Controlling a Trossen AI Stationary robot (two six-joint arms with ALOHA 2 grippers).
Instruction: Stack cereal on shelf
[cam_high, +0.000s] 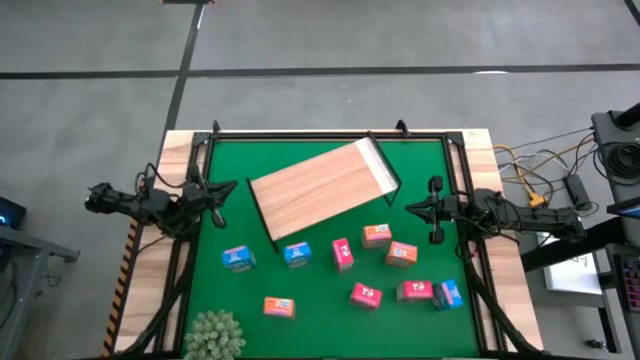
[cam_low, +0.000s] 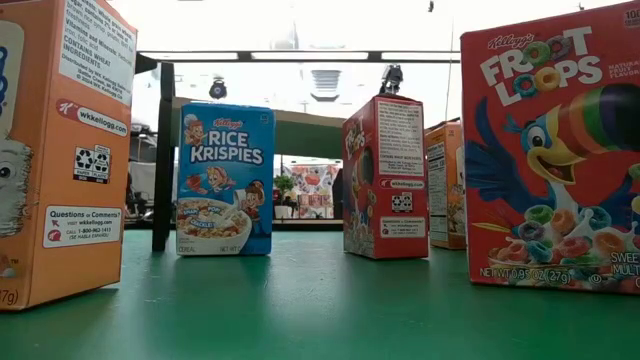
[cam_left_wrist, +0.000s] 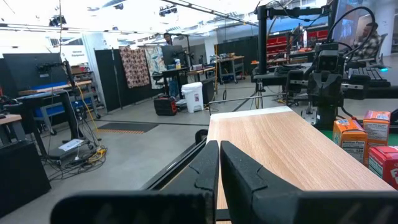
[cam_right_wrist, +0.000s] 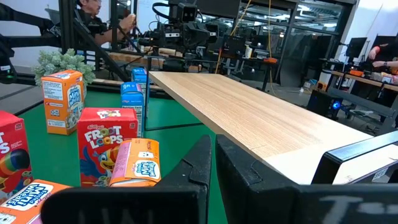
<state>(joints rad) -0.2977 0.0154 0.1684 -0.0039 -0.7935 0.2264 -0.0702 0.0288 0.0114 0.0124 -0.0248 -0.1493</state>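
Overhead, the shelf (cam_high: 322, 187) lies tilted across the far half of the green mat (cam_high: 420, 160), its dark frame end (cam_high: 385, 170) toward the right arm. Nine cereal boxes are scattered on the mat nearer the front edge: a blue box (cam_high: 238, 259), another blue box (cam_high: 297, 255), a pink-red box (cam_high: 342, 254), an orange pair (cam_high: 388, 244), an orange box near the front (cam_high: 279, 307), a pink-red box (cam_high: 366, 295), and a pink-red and blue pair (cam_high: 430, 293). None sits on the shelf.

The low view reads the print: Rice Krispies box (cam_low: 225, 180) and Froot Loops box (cam_low: 552, 160), both upright.

The left gripper (cam_high: 222, 189) waits beside the shelf's left corner, fingers (cam_left_wrist: 205, 168) pressed together, empty. The right gripper (cam_high: 412, 208) waits by the frame end, fingers (cam_right_wrist: 200, 163) together, empty. A fuzzy plant (cam_high: 213, 334) stands at the front edge.
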